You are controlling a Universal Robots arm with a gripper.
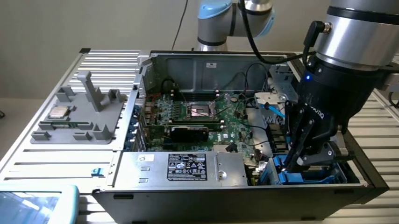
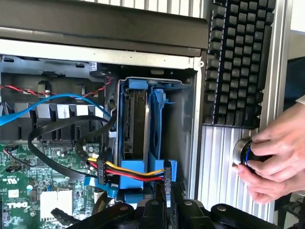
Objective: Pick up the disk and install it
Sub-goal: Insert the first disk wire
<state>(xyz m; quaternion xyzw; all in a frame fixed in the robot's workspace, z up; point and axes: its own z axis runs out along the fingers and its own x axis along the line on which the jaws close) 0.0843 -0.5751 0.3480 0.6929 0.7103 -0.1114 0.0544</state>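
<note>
Hovering low inside the open computer case point(image 1: 206, 70), the hand point(image 1: 300, 162) is keeping its fingers drawn close together, gripping something thin. The disk point(image 2: 136, 125) is standing on edge in its blue bracket point(image 2: 157, 119), in the bay straight ahead of the fingertips. Coloured wires point(image 2: 136, 169) are crossing just in front of the hand, so a forward push is likely risking a snag, or jamming the disk askew. A person's fingers point(image 2: 274, 143) are working a round knob point(image 2: 243, 151) off to the hand's side.
</note>
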